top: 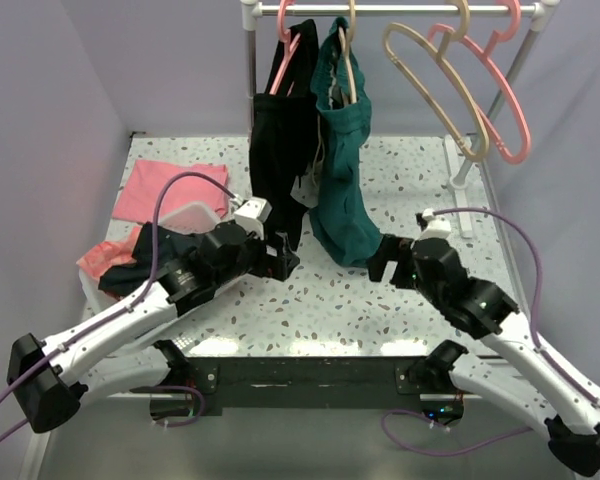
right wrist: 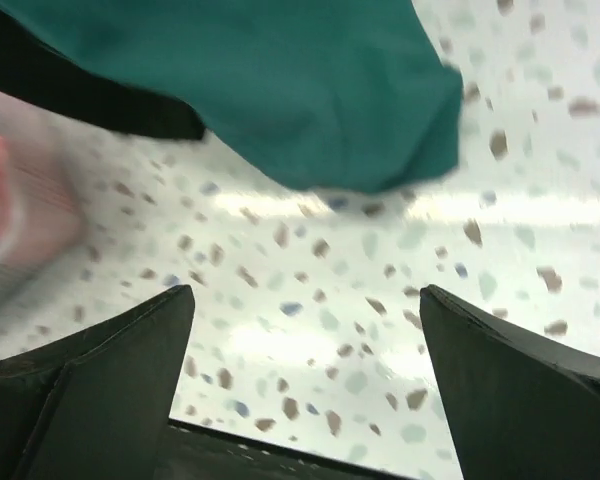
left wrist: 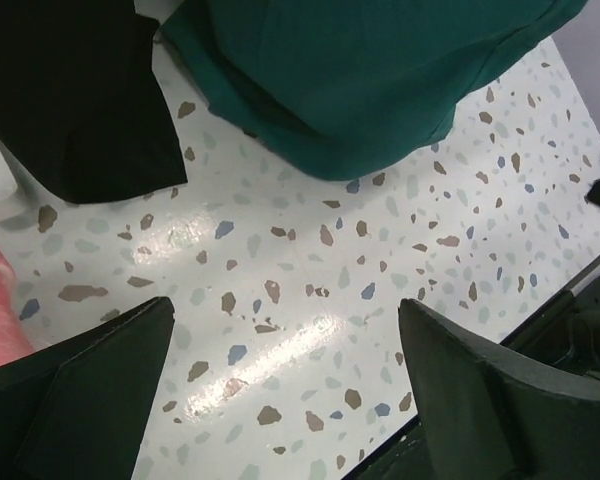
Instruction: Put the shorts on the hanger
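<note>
Teal shorts [top: 345, 170] on tan hanger [top: 348, 70], left end effector [top: 285, 258], right end effector [top: 380, 262] flanking hem, both spread wide, empty

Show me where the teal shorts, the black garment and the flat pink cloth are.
the teal shorts [top: 345, 200], top external view, middle of the hanging fabric.
the black garment [top: 277, 160], top external view, its hanging front.
the pink cloth [top: 140, 190], top external view, its flat middle.

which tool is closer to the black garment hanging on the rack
Left. The left tool sits just below the hem of the black garment; the right tool is beyond the shorts, farther off.
</note>
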